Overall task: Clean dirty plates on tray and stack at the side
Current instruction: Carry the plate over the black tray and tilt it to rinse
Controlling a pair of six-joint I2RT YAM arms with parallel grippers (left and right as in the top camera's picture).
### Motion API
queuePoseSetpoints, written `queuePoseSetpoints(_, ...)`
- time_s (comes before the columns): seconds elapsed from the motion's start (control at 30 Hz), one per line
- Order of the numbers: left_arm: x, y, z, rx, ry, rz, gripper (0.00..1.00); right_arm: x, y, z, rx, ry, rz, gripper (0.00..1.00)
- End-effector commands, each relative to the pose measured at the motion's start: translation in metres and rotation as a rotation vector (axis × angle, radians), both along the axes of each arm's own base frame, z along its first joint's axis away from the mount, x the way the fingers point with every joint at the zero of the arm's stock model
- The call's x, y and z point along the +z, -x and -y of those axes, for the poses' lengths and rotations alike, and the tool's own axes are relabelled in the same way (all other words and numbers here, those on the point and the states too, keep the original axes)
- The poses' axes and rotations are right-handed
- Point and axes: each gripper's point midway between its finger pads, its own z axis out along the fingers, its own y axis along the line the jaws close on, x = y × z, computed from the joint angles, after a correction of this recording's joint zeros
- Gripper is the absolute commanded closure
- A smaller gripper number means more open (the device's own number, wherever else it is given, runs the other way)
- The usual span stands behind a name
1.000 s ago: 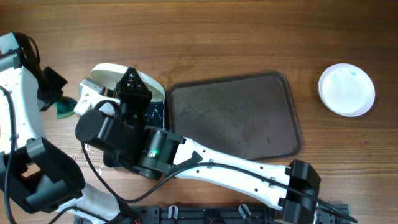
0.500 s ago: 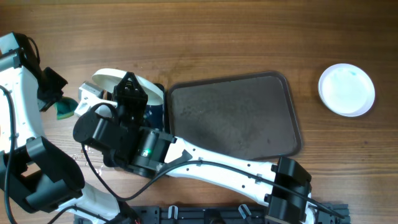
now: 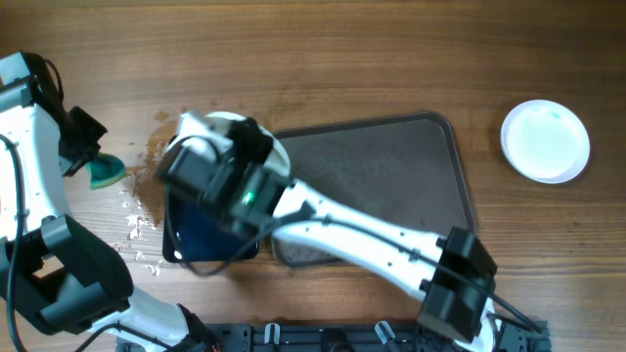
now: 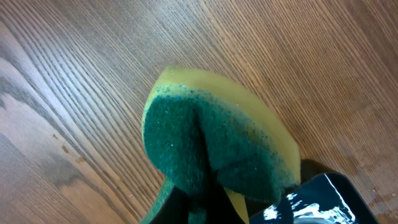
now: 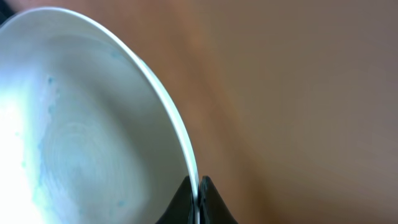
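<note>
Overhead, the brown tray (image 3: 391, 166) lies in the middle of the bench (image 3: 342, 59). The right arm (image 3: 362, 240) reaches slantwise across its lower left part, and the rest of its floor shows bare brown.

Past the tray's upper left corner, the right gripper (image 5: 197, 190) is closed on the rim of a white plate (image 5: 81, 137), pinching the edge between its two fingers. That plate is tilted up rather than lying flat, and its hollow carries faint blue dots and smears.

Just left of the tray sits a glossy black tray (image 3: 196, 242), partly covered by the arm's wrist; what it holds cannot be told.

A second white plate (image 3: 545, 142) lies flat on the bench well to the right of the tray, with a pale teal tinge inside. Whether it is one plate or several is unclear.

Far left of the tray, the left gripper (image 4: 205, 202) is clamped on a yellow-and-green sponge (image 4: 205, 137). The sponge is folded with its green side out, over wood near a corner of the black tray.

Small pale specks (image 3: 137, 227) dot the bench left of the black tray.
</note>
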Motion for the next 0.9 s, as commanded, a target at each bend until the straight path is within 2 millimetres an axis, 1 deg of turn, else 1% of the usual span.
queuePoseSetpoints(0.0, 0.003, -0.001, -0.001, 0.016, 0.003, 0.015, 0.96, -0.034, 0.025, -0.027, -0.012, -0.392, -0.405, 0.96)
queuePoseSetpoints(0.03, 0.003, -0.001, -0.001, 0.016, 0.003, 0.015, 0.96, -0.023, 0.02, -0.021, -0.059, -0.435, -0.379, 0.96)
queuePoseSetpoints(0.07, 0.003, -0.001, -0.001, 0.016, 0.003, 0.015, 0.96, -0.003, 0.01, -0.011, -0.101, -0.433, -0.277, 0.95)
queuePoseSetpoints(0.1, 0.003, -0.001, -0.001, 0.015, 0.003, 0.014, 0.96, 0.012, 0.002, -0.001, -0.146, -0.423, -0.182, 0.95)
queuePoseSetpoints(0.17, 0.003, -0.001, -0.001, 0.015, 0.003, 0.014, 0.96, 0.057, -0.018, 0.04, -0.314, -0.338, 0.159, 0.95)
queuePoseSetpoints(0.23, 0.003, -0.001, -0.001, 0.015, 0.004, 0.013, 0.96, 0.089, -0.024, 0.066, -0.413, -0.23, 0.38, 0.96)
queuePoseSetpoints(0.3, 0.003, -0.001, -0.001, 0.015, 0.004, 0.013, 0.96, 0.108, -0.027, 0.075, -0.451, -0.156, 0.477, 0.96)
queuePoseSetpoints(0.33, 0.003, -0.001, -0.001, 0.015, 0.004, 0.013, 0.96, 0.122, -0.03, 0.079, -0.477, -0.123, 0.527, 0.96)
queuePoseSetpoints(0.37, 0.003, -0.001, -0.001, 0.015, 0.004, 0.013, 0.96, 0.129, -0.031, 0.076, -0.47, -0.093, 0.535, 0.96)
queuePoseSetpoints(0.47, 0.003, -0.001, -0.001, 0.016, 0.003, 0.014, 0.96, 0.142, -0.029, 0.063, -0.446, -0.106, 0.551, 0.96)
queuePoseSetpoints(0.5, 0.003, -0.001, -0.001, 0.016, 0.003, 0.014, 0.96, 0.144, -0.026, 0.054, -0.422, -0.125, 0.548, 0.96)
queuePoseSetpoints(0.57, 0.003, -0.001, -0.001, 0.016, 0.003, 0.014, 0.96, 0.138, -0.029, 0.038, -0.333, -0.137, 0.501, 0.96)
queuePoseSetpoints(0.63, 0.003, 0.0, 0.0, 0.016, 0.005, 0.011, 0.96, 0.144, -0.024, 0.046, -0.378, -0.098, 0.53, 0.96)
queuePoseSetpoints(0.67, 0.003, 0.0, 0.0, 0.016, 0.005, 0.011, 0.96, 0.144, -0.021, 0.044, -0.373, -0.096, 0.531, 0.96)
queuePoseSetpoints(0.73, 0.003, -0.001, -0.001, 0.019, 0.005, 0.015, 0.96, 0.137, -0.021, 0.038, -0.327, -0.081, 0.499, 0.96)
queuePoseSetpoints(0.8, 0.003, -0.001, -0.001, 0.019, 0.005, 0.014, 0.96, 0.136, -0.018, 0.035, -0.317, -0.084, 0.499, 0.96)
queuePoseSetpoints(0.87, 0.003, -0.001, -0.001, 0.019, 0.004, 0.015, 0.96, 0.135, -0.012, 0.025, -0.275, -0.077, 0.484, 0.96)
